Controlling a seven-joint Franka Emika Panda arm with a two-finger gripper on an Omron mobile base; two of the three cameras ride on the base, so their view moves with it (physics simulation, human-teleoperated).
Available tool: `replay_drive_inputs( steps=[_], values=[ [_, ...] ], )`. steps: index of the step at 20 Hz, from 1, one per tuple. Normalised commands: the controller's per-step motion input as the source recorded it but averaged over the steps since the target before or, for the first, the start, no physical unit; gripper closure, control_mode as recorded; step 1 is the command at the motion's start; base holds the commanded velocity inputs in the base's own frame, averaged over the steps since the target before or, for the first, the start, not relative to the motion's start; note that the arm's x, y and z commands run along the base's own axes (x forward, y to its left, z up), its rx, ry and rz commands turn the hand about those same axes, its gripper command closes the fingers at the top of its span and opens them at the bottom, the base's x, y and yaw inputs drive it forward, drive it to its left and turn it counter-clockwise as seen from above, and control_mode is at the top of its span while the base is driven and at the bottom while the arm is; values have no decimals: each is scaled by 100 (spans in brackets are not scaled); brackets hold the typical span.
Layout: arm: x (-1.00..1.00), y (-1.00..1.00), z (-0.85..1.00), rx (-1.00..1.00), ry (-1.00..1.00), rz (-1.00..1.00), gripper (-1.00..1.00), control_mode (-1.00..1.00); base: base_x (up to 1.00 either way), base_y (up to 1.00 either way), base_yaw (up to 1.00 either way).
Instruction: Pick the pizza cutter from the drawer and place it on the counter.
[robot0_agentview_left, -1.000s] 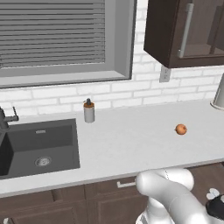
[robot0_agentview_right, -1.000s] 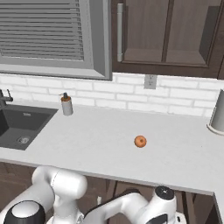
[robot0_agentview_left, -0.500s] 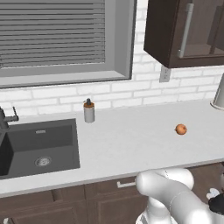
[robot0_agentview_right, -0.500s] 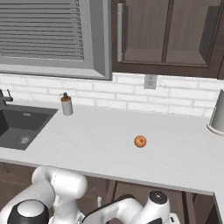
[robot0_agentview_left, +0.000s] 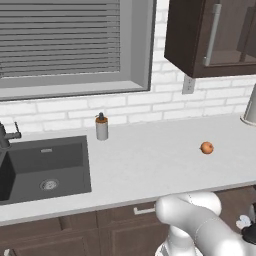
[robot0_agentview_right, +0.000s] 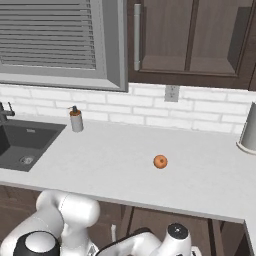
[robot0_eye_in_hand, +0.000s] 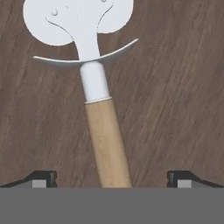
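In the hand view the pizza cutter (robot0_eye_in_hand: 103, 113) lies flat on the dark wood floor of the drawer (robot0_eye_in_hand: 175, 100), wheel away from the camera. The jaws (robot0_eye_in_hand: 112, 177) stand wide open, one tip either side of the tan handle, neither touching it. On the bench (robot0_agentview_left: 150, 165), right of the sink (robot0_agentview_left: 42, 167), sit a soap bottle (robot0_agentview_left: 101, 127) and an orange fruit (robot0_agentview_left: 206, 147)

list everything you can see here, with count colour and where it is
pizza cutter: 1, tan handle, silver wheel, lying on the drawer floor
drawer: 1, dark brown wood
counter: 1, light grey-white, above dark cabinets
sink: 1, dark grey, set in the counter's left end
soap bottle: 1, grey with brown top, by the wall beside the sink
orange fruit: 1, on the counter, right of centre
wall outlet: 1, pale, on the brick wall
gripper: 1, dark jaws apart, one either side of the handle
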Motion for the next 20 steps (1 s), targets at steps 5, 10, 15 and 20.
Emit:
replay_drive_inputs(
  steps=[5, 10, 15, 20],
  values=[
    [4, 0, -29, 1, 10, 0, -100, -100, 0, 0, 0],
    [0, 0, -38, 1, 9, 2, -100, -100, 0, 0, 0],
    [2, 0, -24, 2, 4, 3, -100, -100, 0, 0, 0],
    [1, 0, -15, 1, 0, 4, 100, -100, 0, 0, 0]
  ],
)
